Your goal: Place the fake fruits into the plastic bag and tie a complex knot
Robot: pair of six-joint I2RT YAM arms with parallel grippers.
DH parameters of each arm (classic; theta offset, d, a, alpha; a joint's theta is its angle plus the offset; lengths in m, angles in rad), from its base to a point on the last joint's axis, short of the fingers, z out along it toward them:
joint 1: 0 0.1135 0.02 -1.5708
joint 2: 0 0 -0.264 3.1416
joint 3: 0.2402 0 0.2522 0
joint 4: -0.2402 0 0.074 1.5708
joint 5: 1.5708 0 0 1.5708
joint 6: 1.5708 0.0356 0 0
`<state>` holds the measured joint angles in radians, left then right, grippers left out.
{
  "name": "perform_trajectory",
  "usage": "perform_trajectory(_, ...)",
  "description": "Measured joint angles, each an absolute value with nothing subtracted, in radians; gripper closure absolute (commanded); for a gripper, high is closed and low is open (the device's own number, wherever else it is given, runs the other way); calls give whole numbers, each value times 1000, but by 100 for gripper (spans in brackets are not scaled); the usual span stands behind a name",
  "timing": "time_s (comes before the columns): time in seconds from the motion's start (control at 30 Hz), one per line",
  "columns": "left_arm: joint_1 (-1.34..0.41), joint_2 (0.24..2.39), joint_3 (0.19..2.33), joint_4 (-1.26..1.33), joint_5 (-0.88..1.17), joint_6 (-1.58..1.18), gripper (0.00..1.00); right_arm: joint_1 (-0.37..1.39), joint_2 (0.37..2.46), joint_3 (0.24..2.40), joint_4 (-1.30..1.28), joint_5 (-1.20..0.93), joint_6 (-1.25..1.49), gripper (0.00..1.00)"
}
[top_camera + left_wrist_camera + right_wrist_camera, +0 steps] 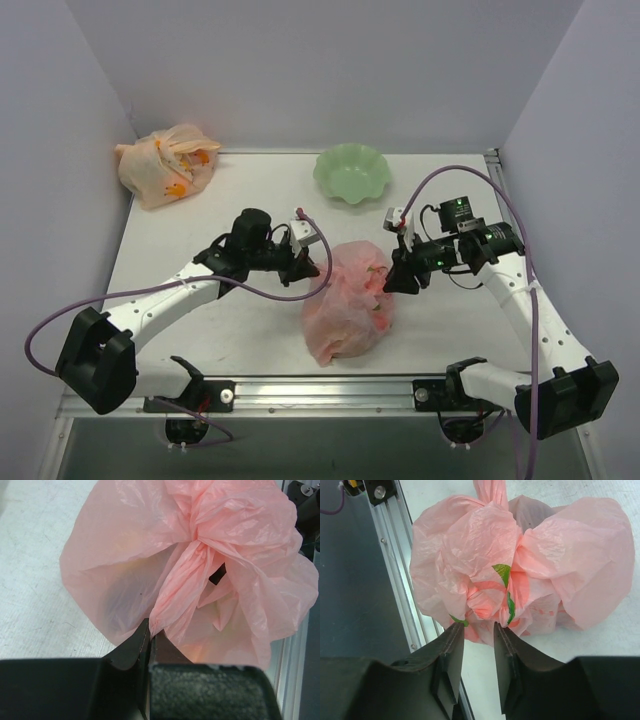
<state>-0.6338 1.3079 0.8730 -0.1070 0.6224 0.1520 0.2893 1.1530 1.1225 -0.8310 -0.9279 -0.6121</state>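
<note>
Desk [170, 240], far-left corner: pale orange tied bag [165, 168], well apart from the work. Left tool [150, 634]: jaws pressed together on a twisted strand of the plastic bag [125, 555], just below its gathered neck. Bag lies mid-desk, close beside the near rail [395, 545]. Film judged thin, light, crinkly and slippery, likely to tear if jerked; best taken at bunched strands, not the belly. Fake fruits [503, 575] show only as faint yellowish and dark shapes through it. Green bowl [351, 172] sits well beyond. Right tool [479, 630]: jaws partly apart, holding nothing, tips seemingly touching a bunched lobe. Open room lies toward the far side; the rail crowds the near side.
</note>
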Motion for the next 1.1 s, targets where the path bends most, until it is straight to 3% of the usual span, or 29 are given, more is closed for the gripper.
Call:
perform_trajectory(0.33,-647,1309,873,-106,637,141,100,287,1107,1088,-837,-894,-770,78)
perform_trajectory(0.47,-647,1312,873,-106,638,141,100,288,1080,1038,-822,-887,-834,66)
perform_trajectory(1.1,-653,1320,873,-101,645,141,100,328,981,833,-576,-868,-974,63)
